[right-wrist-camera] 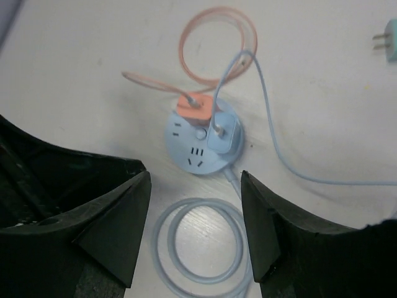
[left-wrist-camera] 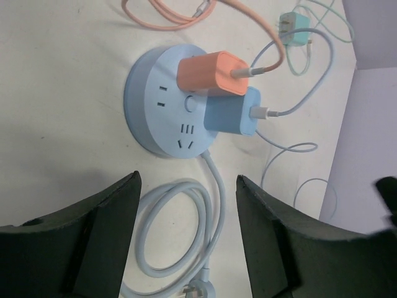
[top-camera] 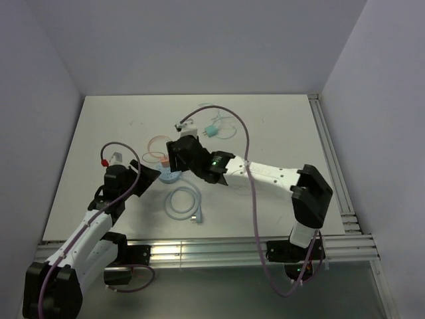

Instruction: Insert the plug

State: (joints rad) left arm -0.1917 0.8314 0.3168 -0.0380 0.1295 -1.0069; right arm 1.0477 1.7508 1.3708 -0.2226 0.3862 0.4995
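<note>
A round pale-blue socket hub (left-wrist-camera: 162,108) lies on the white table, also in the top view (top-camera: 170,177) and the right wrist view (right-wrist-camera: 189,149). An orange plug (left-wrist-camera: 211,74) and a blue plug (left-wrist-camera: 231,112) sit side by side in its top sockets. A teal plug (top-camera: 211,131) lies loose farther back, prongs showing (right-wrist-camera: 389,40). My left gripper (left-wrist-camera: 186,181) is open and empty, just near-left of the hub. My right gripper (right-wrist-camera: 195,177) is open and empty, above the hub's right side.
The hub's pale-blue cord lies coiled (top-camera: 186,203) in front of it, ending in a three-pin plug (left-wrist-camera: 201,288). An orange cable loop (right-wrist-camera: 217,43) lies behind the hub. Metal rails run along the front (top-camera: 199,252) and right (top-camera: 332,166) table edges.
</note>
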